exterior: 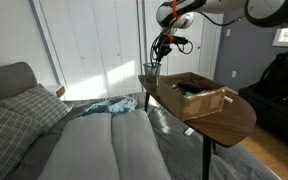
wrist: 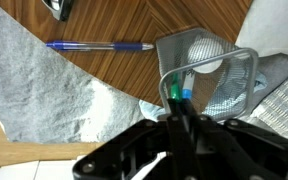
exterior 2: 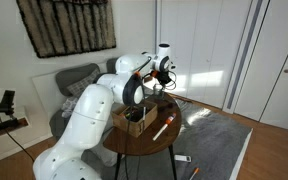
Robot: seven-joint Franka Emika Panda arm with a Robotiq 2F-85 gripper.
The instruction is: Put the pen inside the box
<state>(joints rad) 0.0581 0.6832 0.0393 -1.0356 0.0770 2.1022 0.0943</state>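
My gripper (exterior: 164, 45) hangs over the far end of the wooden table and is shut on a slim dark pen (exterior: 158, 58). The pen slants down into the silver wire-mesh pen holder (exterior: 150, 72). In the wrist view my fingers (wrist: 179, 112) are pressed together on the pen (wrist: 174, 96), which has a green end with a blue end beside it, right above the pen holder (wrist: 209, 65). The light-brown box (exterior: 209, 102) with dark things inside stands on the table beside the pen holder. It also shows in an exterior view (exterior 2: 134, 120) below my gripper (exterior 2: 166, 76).
The oval wooden table (exterior: 229, 122) stands next to a grey sofa (exterior: 94, 145) with a blanket. A blue-and-clear pen (wrist: 99, 46) lies flat on the table near the pen holder. A short light object (exterior 2: 162, 128) lies on the table near the box.
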